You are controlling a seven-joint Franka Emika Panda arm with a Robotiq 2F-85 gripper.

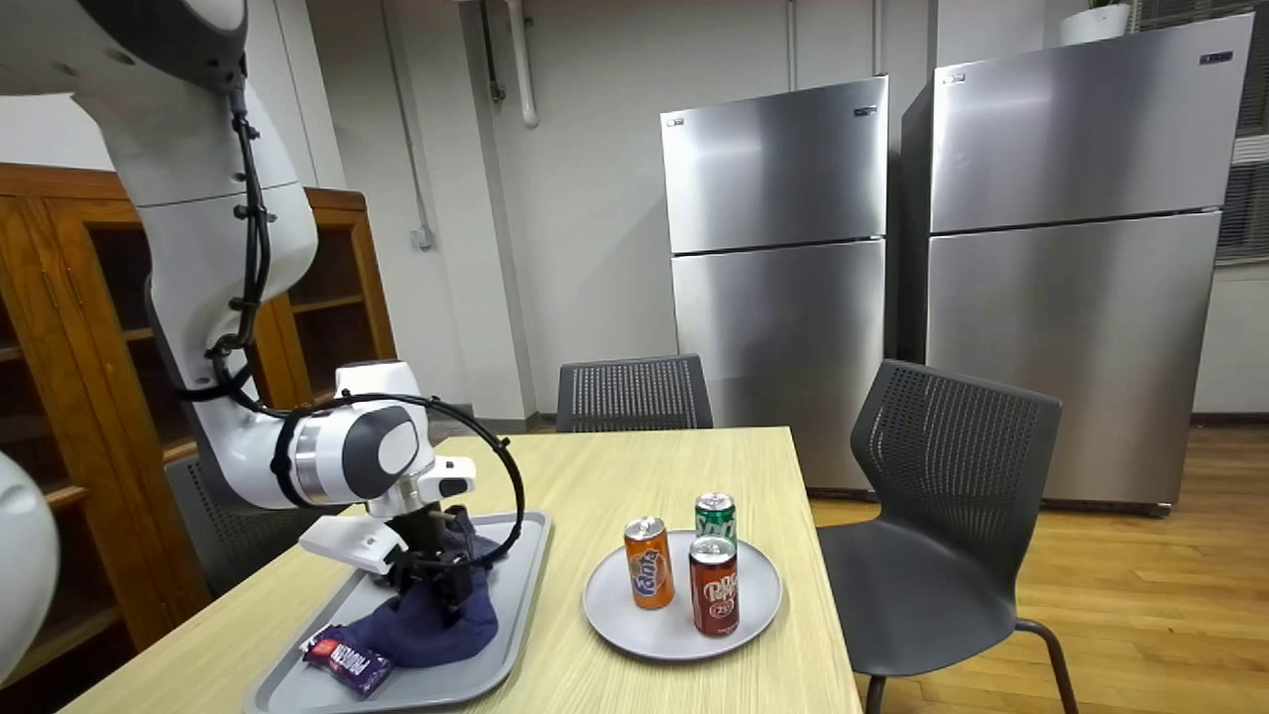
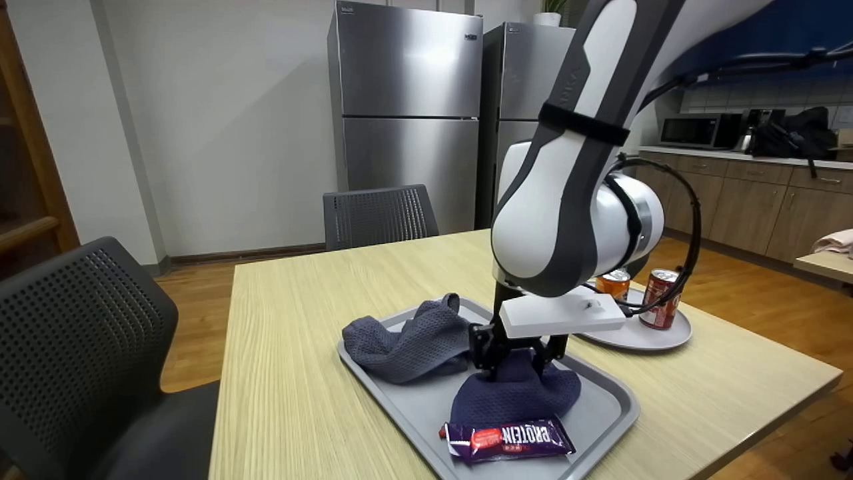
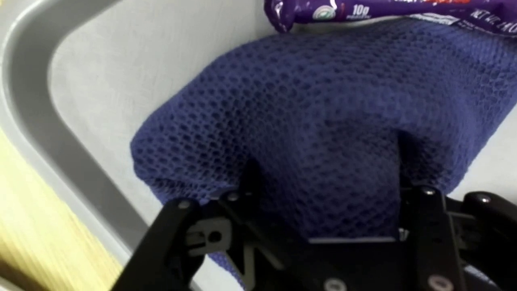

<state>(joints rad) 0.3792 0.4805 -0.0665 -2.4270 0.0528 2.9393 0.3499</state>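
Gripper [image 3: 328, 184] points down into a honeycomb-textured navy cloth [image 3: 303, 93]. Jaws stand well apart, one on either side of a raised fold; whether they pinch it is not clear from the views. The cloth lies directly below the gripper, bunched, spreading outside both jaws, on a gray tray [image 3: 101, 81]. Purple protein bar [image 2: 510, 440] rests against the cloth's edge, near the gripper. Crumpled slate-gray cloth [image 2: 406, 347], same tray, lies just beside the gripper, left of it in an exterior view. Right of the gripper in both exterior views, beyond the tray: round plate [image 1: 639, 632] bearing upright Fanta can [image 1: 650, 565] and Dr Pepper can [image 1: 715, 587]; an exterior view adds a Sprite can [image 1: 715, 516], partly hidden. Tray and plate share a pale wood table [image 2: 300, 320]. Well behind the gripper: stainless refrigerators [image 1: 773, 297].
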